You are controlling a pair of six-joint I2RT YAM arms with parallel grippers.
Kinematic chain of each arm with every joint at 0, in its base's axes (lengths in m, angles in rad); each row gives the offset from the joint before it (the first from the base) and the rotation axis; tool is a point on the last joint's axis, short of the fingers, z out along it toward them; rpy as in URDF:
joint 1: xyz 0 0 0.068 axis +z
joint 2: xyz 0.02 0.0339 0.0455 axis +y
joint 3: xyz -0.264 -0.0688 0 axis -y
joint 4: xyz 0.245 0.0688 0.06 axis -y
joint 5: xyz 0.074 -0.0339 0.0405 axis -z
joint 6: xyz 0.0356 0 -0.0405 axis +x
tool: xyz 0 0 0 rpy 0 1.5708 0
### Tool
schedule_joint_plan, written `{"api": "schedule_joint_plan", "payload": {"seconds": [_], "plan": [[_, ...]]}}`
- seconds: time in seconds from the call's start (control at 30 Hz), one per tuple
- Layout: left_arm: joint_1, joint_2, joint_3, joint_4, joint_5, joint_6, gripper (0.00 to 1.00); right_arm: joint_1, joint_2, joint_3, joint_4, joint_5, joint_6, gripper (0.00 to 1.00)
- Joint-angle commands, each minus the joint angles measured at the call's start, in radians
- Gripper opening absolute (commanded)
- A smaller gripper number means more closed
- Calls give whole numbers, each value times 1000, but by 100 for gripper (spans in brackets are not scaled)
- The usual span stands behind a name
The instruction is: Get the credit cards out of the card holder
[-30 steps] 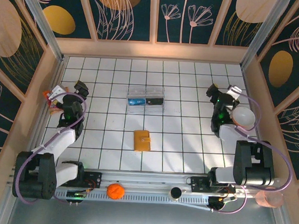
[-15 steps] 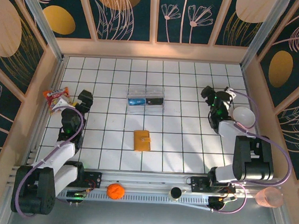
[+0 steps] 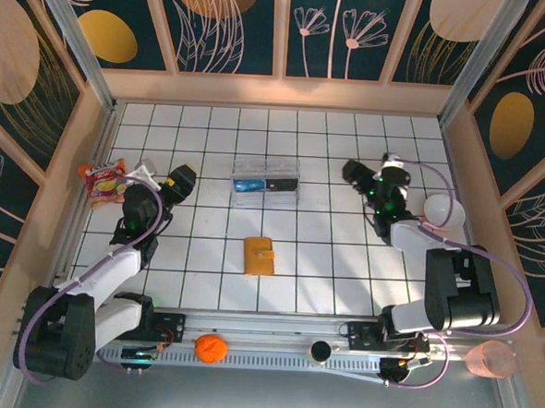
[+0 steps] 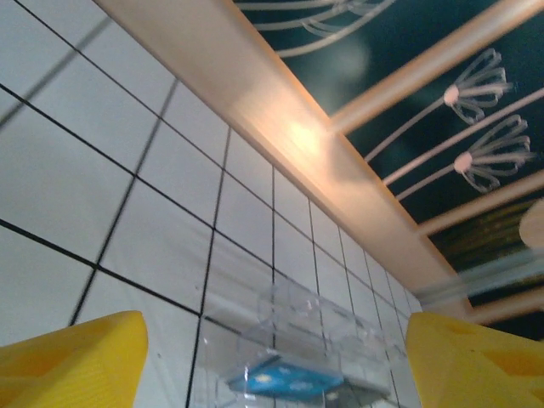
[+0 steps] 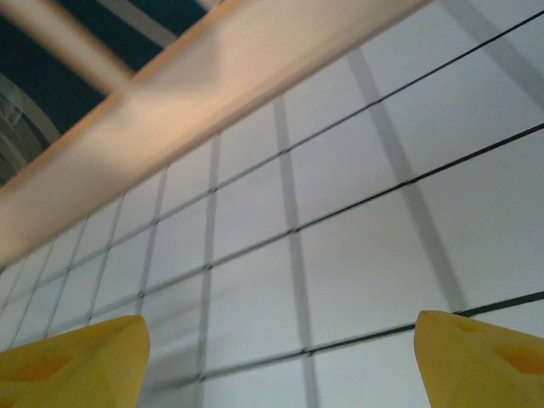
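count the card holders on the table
1: the card holder lies closed near the middle of the table, on the arms' side of the clear box and apart from it. None seems hidden.

White surface [image 3: 212, 136], black grid lines, square tiles. Pale wood rim [image 3: 279, 92] along back and both sides. Walls above: dark teal panels [image 3: 355, 56], cream line-drawn flowers and leaves, gold ovals, split by pale wood slats [image 3: 282, 24]. Slanted metal posts [image 3: 66, 25] at back corners. Grey metal rail [image 3: 272, 357] along near edge. Warm glare [image 4: 297, 136] on rim. Light even, shadows faint.
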Motion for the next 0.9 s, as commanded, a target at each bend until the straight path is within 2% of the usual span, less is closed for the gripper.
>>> {"api": "schedule_joint_plan", "payload": {"seconds": [0.0, 0.07, 0.13, 0.23, 0.33, 0.5, 0.6, 0.87], "plan": [[-23, 17, 10, -52, 123, -1, 82, 147, -21, 29, -179, -94, -86, 81], [-48, 17, -3, -77, 141, 0, 83, 218, -27, 22, -225, -137, -85, 79], [-78, 15, -23, -99, 158, -5, 80, 275, -23, 15, -252, -227, -65, 72], [-142, 15, -50, -136, 169, -2, 76, 366, -1, 1, -271, -309, -37, 70], [-206, 17, -74, -169, 168, 1, 73, 439, 46, 7, -292, -339, -2, 70], [-292, 36, -96, -206, 178, 4, 52, 468, 132, 5, -244, -422, 75, 57], [-341, 51, -105, -234, 186, 18, 43, 479, 174, 18, -234, -462, 106, 54], [-441, 156, -139, -169, 220, 6, 39, 498, 249, 79, -293, -449, 153, 49]]}}
